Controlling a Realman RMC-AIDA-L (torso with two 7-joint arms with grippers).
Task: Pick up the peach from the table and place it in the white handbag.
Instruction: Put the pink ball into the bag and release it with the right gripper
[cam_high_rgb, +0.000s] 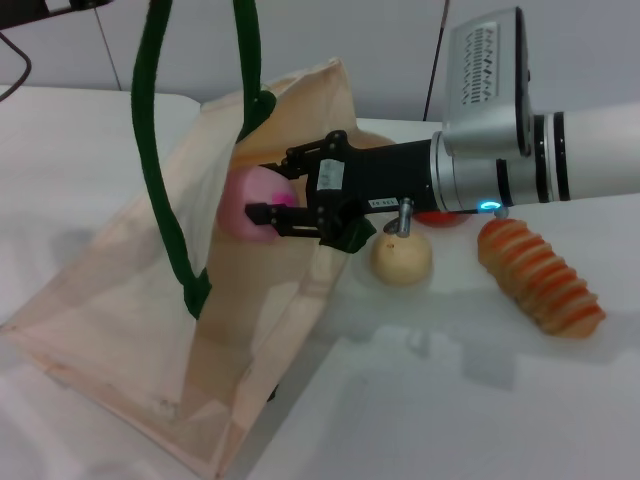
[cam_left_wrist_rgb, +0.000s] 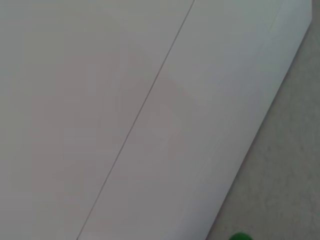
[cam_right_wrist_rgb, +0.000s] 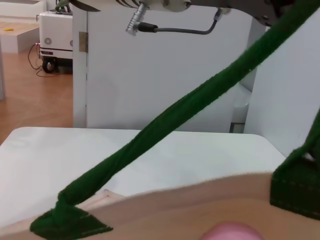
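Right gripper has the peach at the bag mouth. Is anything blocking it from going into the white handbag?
Nothing visible blocks it. In the head view the right gripper holds the peach right at the open mouth of the white handbag, whose green handles are pulled up and to the side. The beige fruit sits on the table below the right wrist.

My right arm (cam_high_rgb: 590, 150) is white, with a silver vented wrist block, a small blue light and a metal plug. My right claw (cam_high_rgb: 290, 195) is black with angular fingers.
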